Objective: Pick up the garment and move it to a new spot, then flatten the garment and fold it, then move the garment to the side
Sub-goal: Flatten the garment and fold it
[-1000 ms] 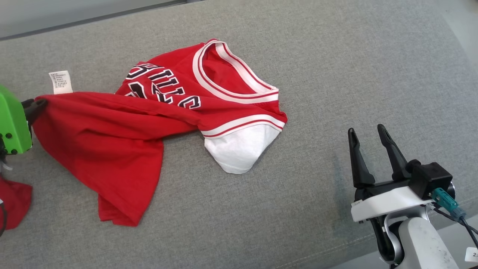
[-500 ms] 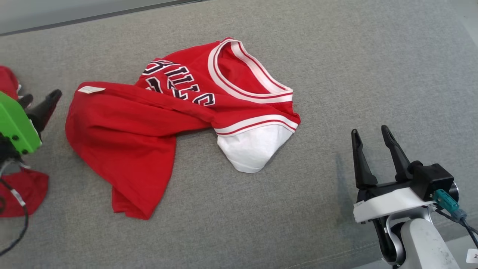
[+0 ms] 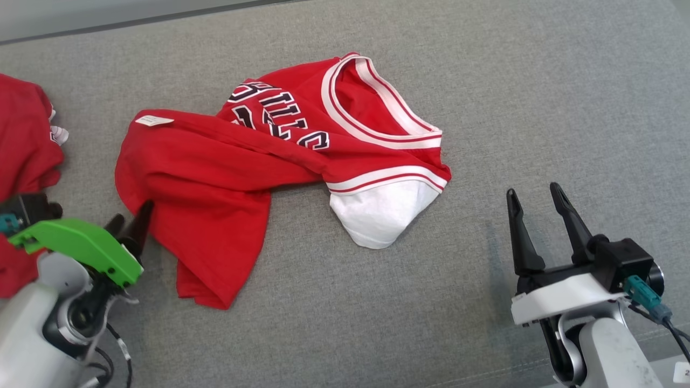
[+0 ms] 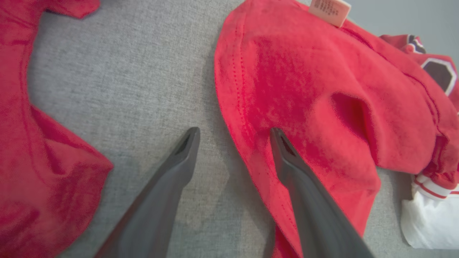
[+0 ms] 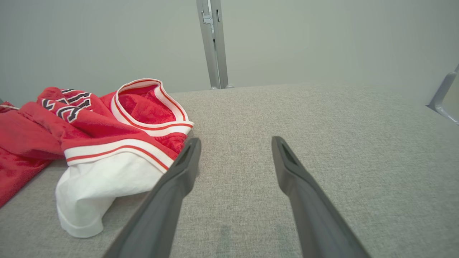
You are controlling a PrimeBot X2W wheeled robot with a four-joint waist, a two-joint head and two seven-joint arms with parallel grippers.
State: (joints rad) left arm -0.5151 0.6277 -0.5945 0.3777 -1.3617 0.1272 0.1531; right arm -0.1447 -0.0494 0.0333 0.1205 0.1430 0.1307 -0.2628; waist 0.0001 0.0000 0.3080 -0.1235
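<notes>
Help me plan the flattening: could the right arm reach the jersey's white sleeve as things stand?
Probably yes. The right gripper is open and empty; the white sleeve lies to its left on the grey cushion, with only bare cushion between them.

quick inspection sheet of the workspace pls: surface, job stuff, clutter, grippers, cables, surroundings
surface: grey fabric surface, bare on the robot's right.
job's things: red jersey, crumpled, neither flat nor folded; white care label showing.
clutter: another red garment at far left.
grippers: left gripper open, one finger over the jersey's hem, holding nothing; right gripper open, apart from the jersey.
cables: black cable below left wrist; teal plug on right wrist.
surroundings: pale wall, metal post.
</notes>
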